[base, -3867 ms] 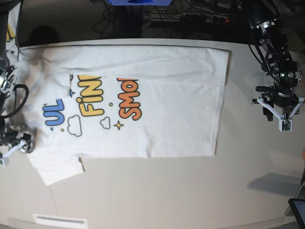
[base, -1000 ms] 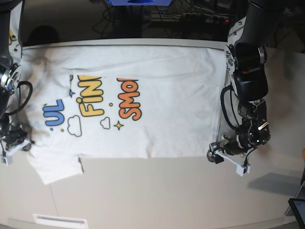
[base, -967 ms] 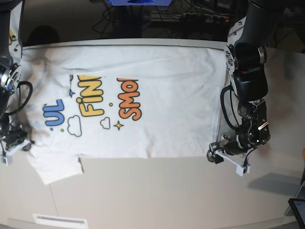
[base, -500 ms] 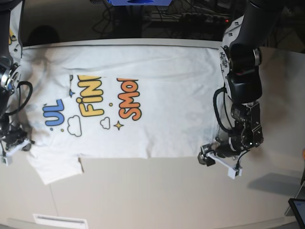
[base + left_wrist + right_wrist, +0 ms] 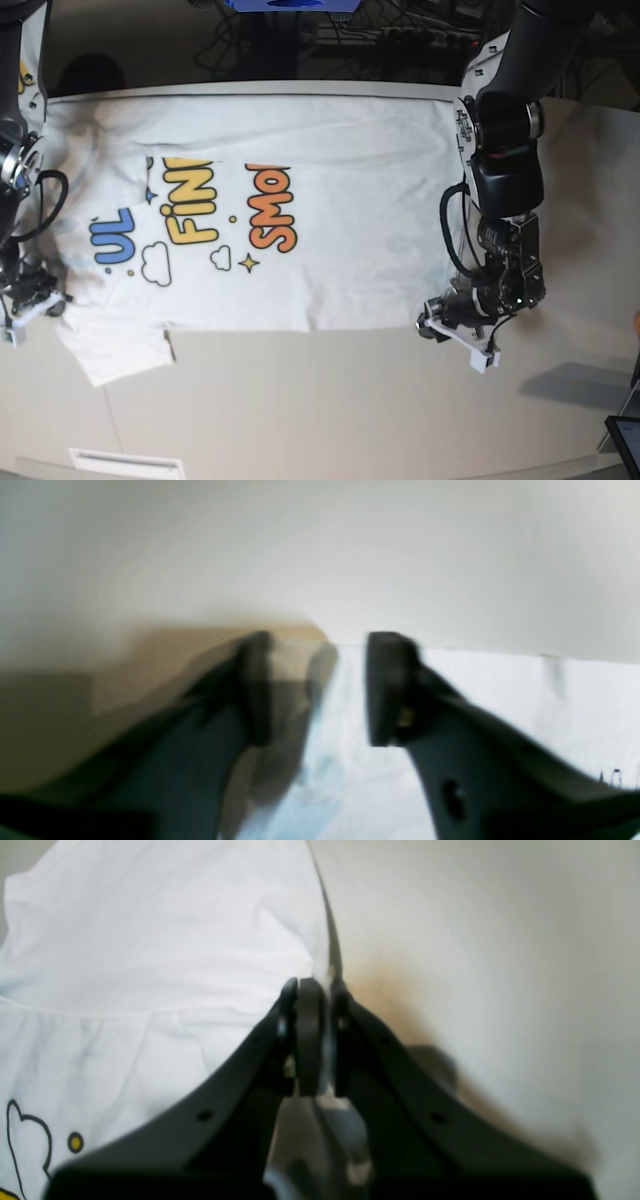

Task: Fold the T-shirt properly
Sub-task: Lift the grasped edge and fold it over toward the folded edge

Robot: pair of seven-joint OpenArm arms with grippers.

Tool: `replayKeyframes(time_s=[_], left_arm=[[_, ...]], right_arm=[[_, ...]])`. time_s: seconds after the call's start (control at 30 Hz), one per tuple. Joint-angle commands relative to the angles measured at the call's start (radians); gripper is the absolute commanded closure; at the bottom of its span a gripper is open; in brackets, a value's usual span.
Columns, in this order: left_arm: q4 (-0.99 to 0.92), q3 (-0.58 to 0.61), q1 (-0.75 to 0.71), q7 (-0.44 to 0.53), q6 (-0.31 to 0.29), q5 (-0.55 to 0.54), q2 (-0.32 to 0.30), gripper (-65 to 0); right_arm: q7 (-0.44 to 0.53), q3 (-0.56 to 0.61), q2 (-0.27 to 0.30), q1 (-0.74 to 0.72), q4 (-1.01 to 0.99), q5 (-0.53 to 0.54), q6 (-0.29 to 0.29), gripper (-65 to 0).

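Observation:
The white T-shirt (image 5: 330, 200) lies on the table, print up, its far side folded over the print, with its collar end at the left and its hem at the right. My left gripper (image 5: 452, 338) is low at the hem's near corner. In the left wrist view its fingers (image 5: 390, 690) stand apart, with the edge of the T-shirt (image 5: 500, 700) running into the gap of the left gripper (image 5: 315, 690). My right gripper (image 5: 28, 305) is at the shirt's left edge by the near sleeve. The right wrist view shows the right gripper (image 5: 320, 990) shut, with the edge of the T-shirt (image 5: 150, 940) pinched in it.
The pale table (image 5: 350, 400) extends in front of the shirt. A white strip (image 5: 125, 463) sits near the front left edge. A screen corner (image 5: 625, 440) shows at the lower right. Dark cables and equipment (image 5: 400, 40) lie beyond the far edge.
The left arm came in from the right side to the hem's near corner and slid a little left; its jaws are closing. The right arm and the shirt have stayed put.

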State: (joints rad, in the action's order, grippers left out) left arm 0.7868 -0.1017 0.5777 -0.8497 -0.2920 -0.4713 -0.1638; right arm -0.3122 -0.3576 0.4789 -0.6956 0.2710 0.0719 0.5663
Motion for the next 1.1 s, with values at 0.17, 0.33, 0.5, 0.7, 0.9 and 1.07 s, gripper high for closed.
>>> replayKeyframes(time_s=[0.17,0.33,0.5,0.7,0.9,1.07], left_arm=[[0.001,0.006,0.014,-0.03,0.003,0.004,-0.004,-6.0],[0.004,0.006,0.015,-0.029,0.003,0.056,-0.01,0.0],[0.043,0.003,0.009,-0.029,0.003,0.125,-0.006,0.0],[0.165,0.004,-0.023,-0.036,0.003,0.127,-0.006,0.0],[0.263,0.004,-0.071,-0.036,0.003,0.127,-0.006,0.0],[0.38,0.004,-0.114,-0.041,0.003,0.125,-0.006,0.0]], right_arm=[[0.012,0.001,0.022,-0.032,0.017,0.007,0.002,-1.6],[0.014,0.001,0.019,-0.032,0.023,0.007,0.002,-1.6],[0.015,-0.001,0.005,0.011,0.116,0.01,0.002,-1.6],[0.015,-0.007,-0.015,0.057,0.23,0.012,0.002,-1.6],[0.017,-0.008,-0.015,0.057,0.235,0.013,0.002,-1.6],[0.087,-0.008,-0.015,0.058,0.235,0.013,0.002,-1.6]])
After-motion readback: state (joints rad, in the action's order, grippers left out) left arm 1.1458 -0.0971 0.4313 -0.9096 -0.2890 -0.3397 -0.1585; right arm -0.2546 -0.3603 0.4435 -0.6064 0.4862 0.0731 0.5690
